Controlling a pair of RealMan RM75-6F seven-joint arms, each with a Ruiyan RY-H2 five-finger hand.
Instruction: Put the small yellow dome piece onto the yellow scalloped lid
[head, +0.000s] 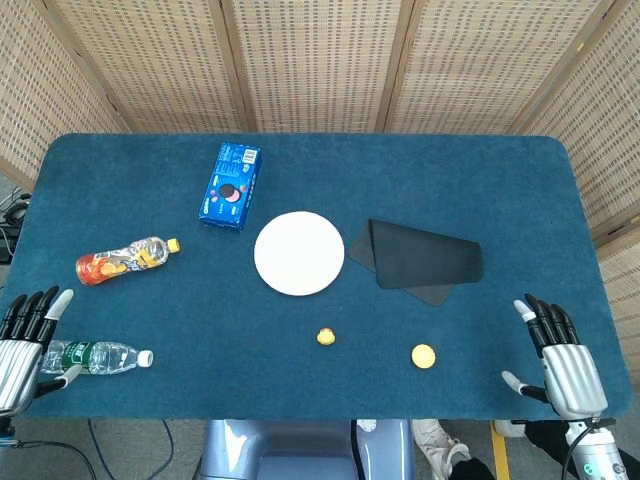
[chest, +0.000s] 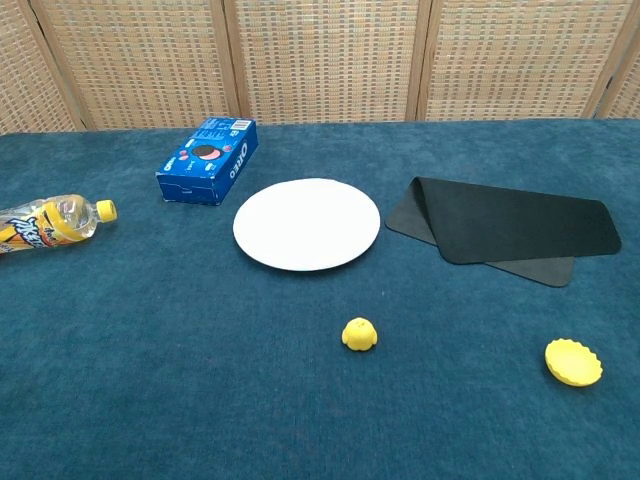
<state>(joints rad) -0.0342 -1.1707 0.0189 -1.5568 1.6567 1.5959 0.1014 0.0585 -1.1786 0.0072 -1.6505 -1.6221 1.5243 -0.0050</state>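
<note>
Two cameras of your own, one high, one low.
Your head view looks steeply down over the whole blue table (head: 480, 180), hands at its near corners; your chest view sits lower and closer, facing the wicker screen (chest: 320, 60); both share the white plate (head: 299, 253) and middle cloth.

Both views bright, evenly lit, diffuse light from above. Shadows soft and short: thin dark rim under white plate (chest: 306, 223), small patch under dome piece (chest: 359, 334). No glare; plate near clipped white in head view. Focus sharp across tabletop (head: 300, 180) in both. Head view slightly wide-angle, tabletop edges bow mildly. Wicker screen (chest: 320, 60) shows faint moiré.
</note>
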